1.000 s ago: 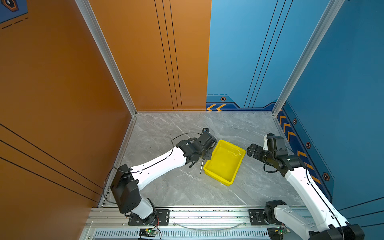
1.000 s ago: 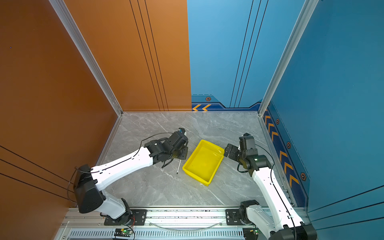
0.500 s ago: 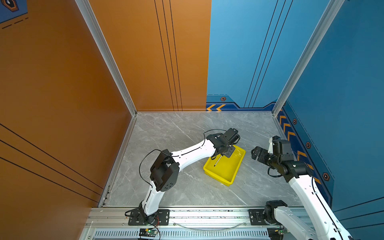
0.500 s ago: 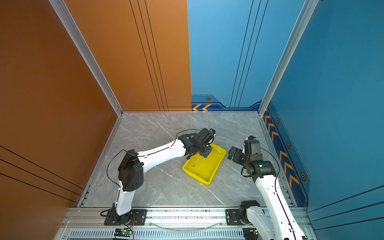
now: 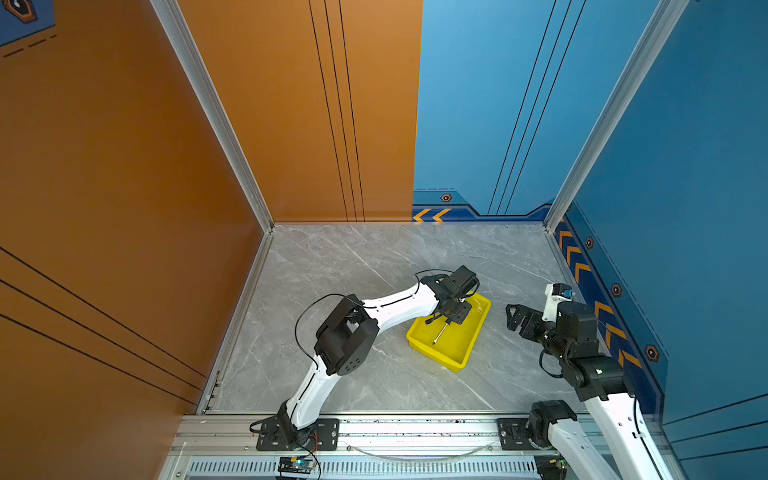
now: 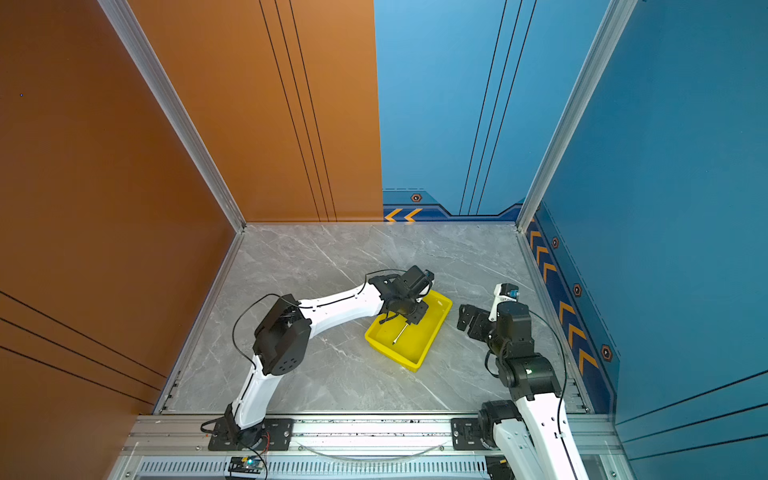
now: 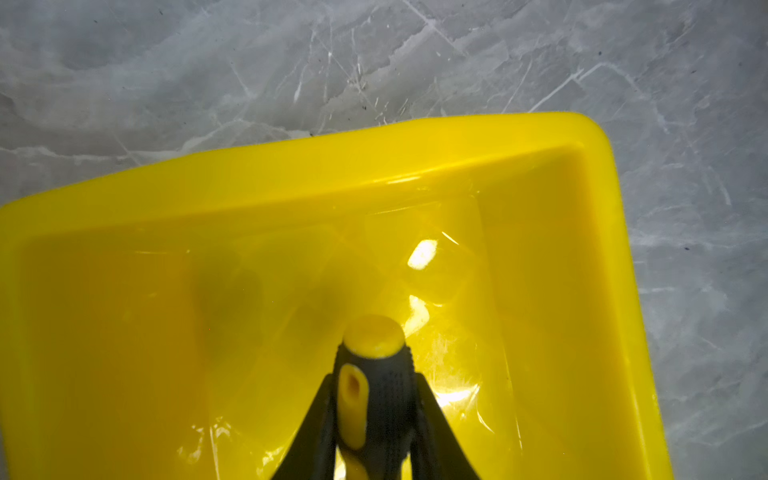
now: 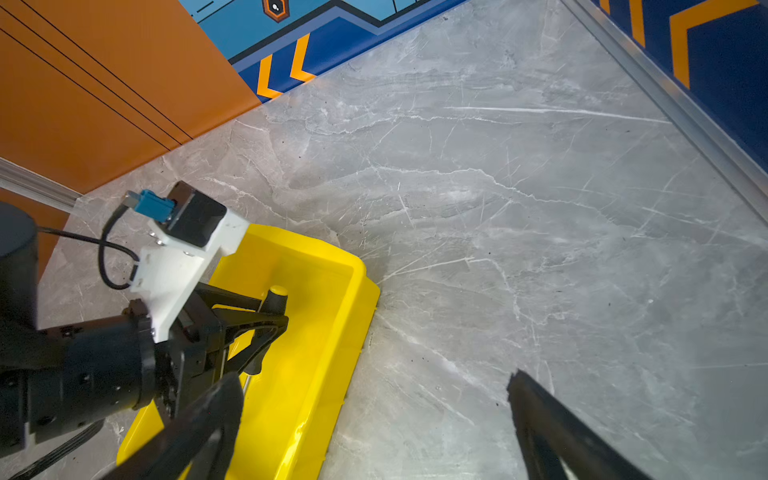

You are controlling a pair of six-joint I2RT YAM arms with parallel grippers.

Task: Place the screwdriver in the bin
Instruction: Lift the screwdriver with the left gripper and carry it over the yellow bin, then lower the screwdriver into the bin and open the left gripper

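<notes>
Pinching the screwdriver (image 5: pixel 440 333) over the bin (image 5: pixel 460 348) mid-frame is our left gripper (image 5: pixel 454 315); our right gripper (image 5: pixel 511 318) gapes beside it.

Layout from above: you have the bin (image 5: pixel 432 355) on the table (image 5: pixel 353 266), right of centre. The left gripper (image 5: pixel 454 315) hangs over the bin's far end with the screwdriver (image 5: pixel 440 333) between its fingers, the shaft slanting toward the near left, inside the rim. The right gripper (image 5: pixel 511 318) stands right of the bin, apart from it.
</notes>
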